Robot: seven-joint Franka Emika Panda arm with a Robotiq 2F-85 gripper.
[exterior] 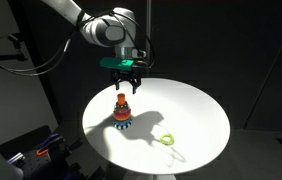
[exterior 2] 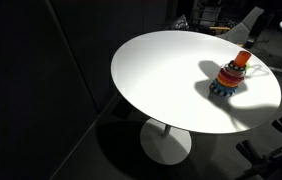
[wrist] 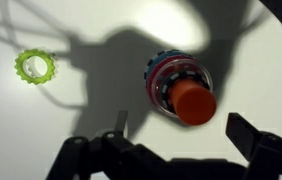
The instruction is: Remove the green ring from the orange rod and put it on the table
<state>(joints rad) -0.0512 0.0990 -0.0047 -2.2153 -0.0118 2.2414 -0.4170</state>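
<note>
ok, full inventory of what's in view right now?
table: 1, white, round, carries everything below
toy stack: 1, red and blue rings, on the table under the claw
orange rod: 1, orange, upright at the stack's centre
green ring: 1, yellow-green, flat on the table, apart from the stack
background: dark, too dim to list
arm: 1, white-grey, reaching in over the table
claw: 1, dark, open and empty, above the stack

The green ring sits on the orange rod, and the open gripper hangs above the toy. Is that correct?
No. The green ring is off the orange rod; it lies on the table, apart from the toy, as the wrist view shows. The open gripper does hang above the toy.
</note>
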